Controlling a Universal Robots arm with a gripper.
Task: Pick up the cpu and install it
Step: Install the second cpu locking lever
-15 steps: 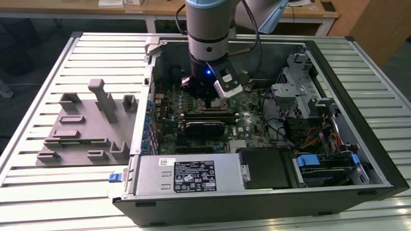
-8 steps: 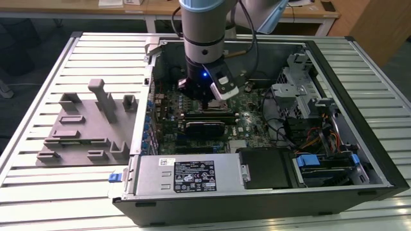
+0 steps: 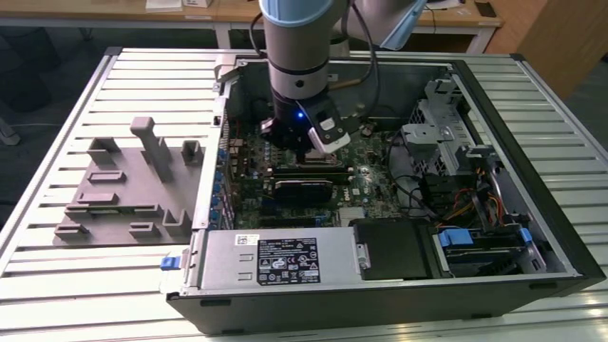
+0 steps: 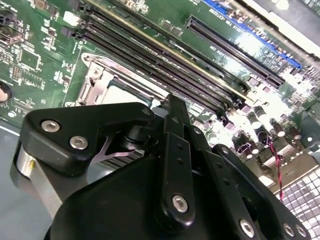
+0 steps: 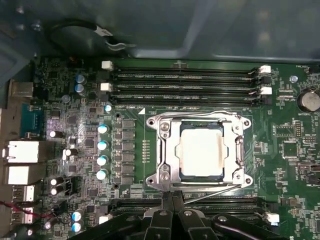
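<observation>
Black finger linkages with silver screws sit closest to the lens in both wrist views, and the fingers [image 5: 171, 200] meet in a single seam at their tips, pressed together with nothing between them. Just beyond those tips lies the cpu [image 5: 201, 151], its pale metal top flat inside the silver socket frame [image 5: 165, 150] on the green motherboard [image 5: 285, 145]. The tips hang just short of the frame's near edge, apart from the chip. Long black memory slots [image 5: 185, 82] run on the far side of the socket from the fingers, and more slots flank the fingers themselves. In the exterior view, the fingers [image 3: 312, 151] reach down into the open computer case [image 3: 532, 178], which rests on a ribbed metal surface [image 3: 67, 285] beside a grey fixture tray [image 3: 124, 185].
</observation>
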